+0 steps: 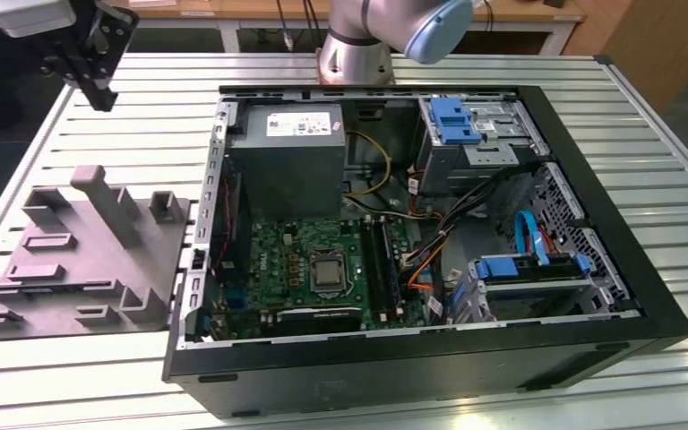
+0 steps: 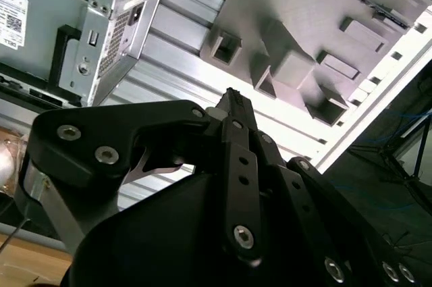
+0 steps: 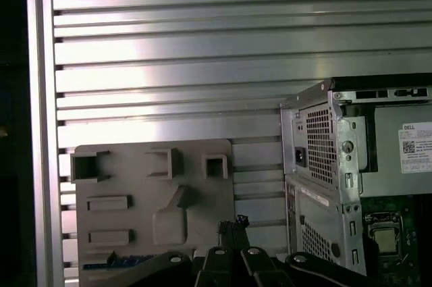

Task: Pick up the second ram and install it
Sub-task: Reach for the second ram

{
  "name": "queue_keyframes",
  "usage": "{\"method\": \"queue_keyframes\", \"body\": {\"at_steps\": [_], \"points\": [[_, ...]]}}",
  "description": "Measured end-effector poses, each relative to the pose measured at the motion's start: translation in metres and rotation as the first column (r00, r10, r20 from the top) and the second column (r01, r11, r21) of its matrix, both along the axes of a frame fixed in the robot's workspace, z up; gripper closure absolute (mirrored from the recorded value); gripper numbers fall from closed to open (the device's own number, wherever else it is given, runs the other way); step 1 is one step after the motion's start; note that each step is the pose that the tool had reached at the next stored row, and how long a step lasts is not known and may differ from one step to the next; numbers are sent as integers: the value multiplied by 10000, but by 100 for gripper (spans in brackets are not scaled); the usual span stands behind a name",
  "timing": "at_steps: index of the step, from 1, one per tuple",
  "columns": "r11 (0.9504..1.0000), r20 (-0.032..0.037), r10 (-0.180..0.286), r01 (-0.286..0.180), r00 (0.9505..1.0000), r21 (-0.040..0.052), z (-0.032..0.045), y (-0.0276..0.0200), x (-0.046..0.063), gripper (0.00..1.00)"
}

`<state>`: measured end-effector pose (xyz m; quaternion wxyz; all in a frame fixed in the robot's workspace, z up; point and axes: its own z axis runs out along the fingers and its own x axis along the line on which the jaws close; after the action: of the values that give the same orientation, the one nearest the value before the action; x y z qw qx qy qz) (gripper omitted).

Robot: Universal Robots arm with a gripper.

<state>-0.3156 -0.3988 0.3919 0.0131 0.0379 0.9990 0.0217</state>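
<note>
- Slatted aluminium worktop (image 1: 105, 134) carries one grey moulded fixture (image 1: 81, 260) and one open computer case (image 1: 440, 358).
- One pincer (image 1: 103, 98) hangs high over the worktop's far corner at the exterior view's left. In the first wrist view its fingertips (image 3: 236, 225) meet with nothing between them, and the second wrist view shows the same.
- Second ram (image 3: 121, 260): in the first wrist view a thin blue strip with dark specks lies in the fixture, just beside the pincer's black links. So little of it shows that I cannot be sure of it.
- Bare slats lie under the pincer, which is well apart from the case. A narrow strip of slats parts the fixture from the case's perforated rear wall. The worktop's edge rail runs near the fixture's other side.
- From above, the first wrist view shows three open pockets along one edge of the fixture and two flat bars. The exterior view shows its uprights standing tall.
- The exterior view looks into the case: one power supply (image 1: 287, 152), one motherboard (image 1: 284, 260) with one processor socket (image 1: 323, 273), and two blue drive caddies, one far (image 1: 451, 121) and one near (image 1: 523, 269).
- The second wrist view shows the power supply's rear socket.
- The arm (image 1: 374, 36) rises behind the case.
</note>
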Motion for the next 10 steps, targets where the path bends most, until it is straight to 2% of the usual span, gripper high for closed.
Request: {"method": "queue_keyframes", "body": {"at_steps": [5,10], "points": [[10000,0,2,-2,10000,0,-20,0,-166,90],[10000,-1,0,0,10000,0,-48,-1,-242,90]]}}
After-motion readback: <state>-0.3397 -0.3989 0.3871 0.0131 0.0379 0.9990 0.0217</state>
